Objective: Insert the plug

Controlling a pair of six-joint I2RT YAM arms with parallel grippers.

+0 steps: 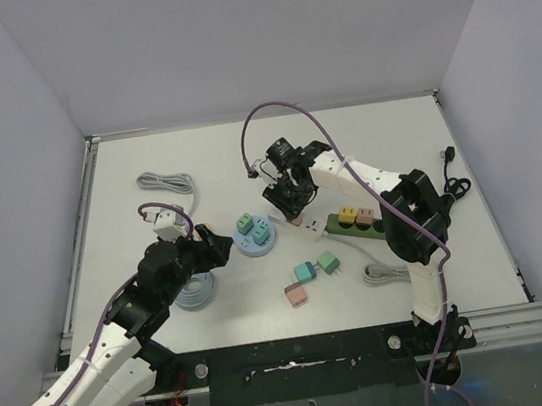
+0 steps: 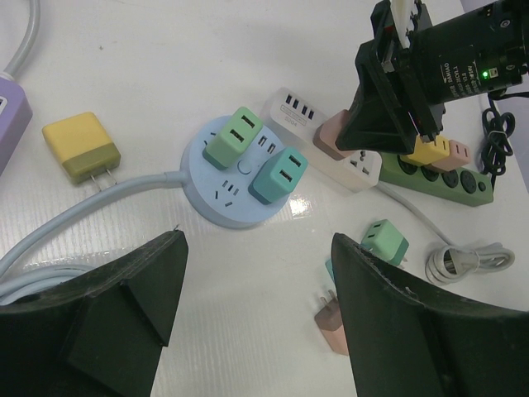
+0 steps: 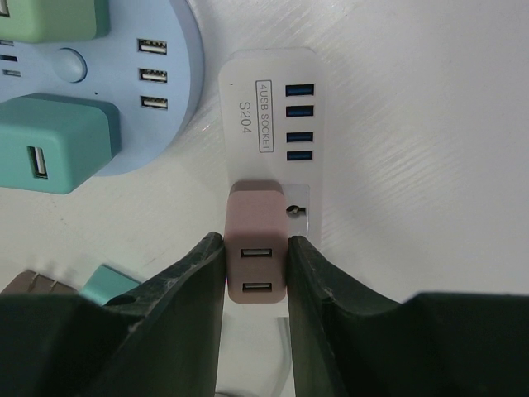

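My right gripper (image 3: 257, 246) is shut on a pink two-port USB plug (image 3: 256, 213), its jaws pressed against the plug's two sides. The plug stands upright over the socket end of a white power strip (image 3: 273, 107) labelled 4USB SOCKET, and I cannot tell how deep its prongs sit. From above, the right gripper (image 1: 295, 206) hangs just right of the round blue strip (image 1: 255, 238). My left gripper (image 2: 256, 240) is open and holds nothing, hovering over bare table near that blue strip (image 2: 235, 217), which carries two green plugs.
A dark green strip (image 2: 442, 182) with a yellow and a pink plug lies right of the white one. Loose plugs lie about: yellow (image 2: 81, 146), green (image 2: 384, 241), pink (image 2: 335, 321). A coiled white cable (image 1: 165, 183) sits far left and a black cable (image 1: 453, 185) far right.
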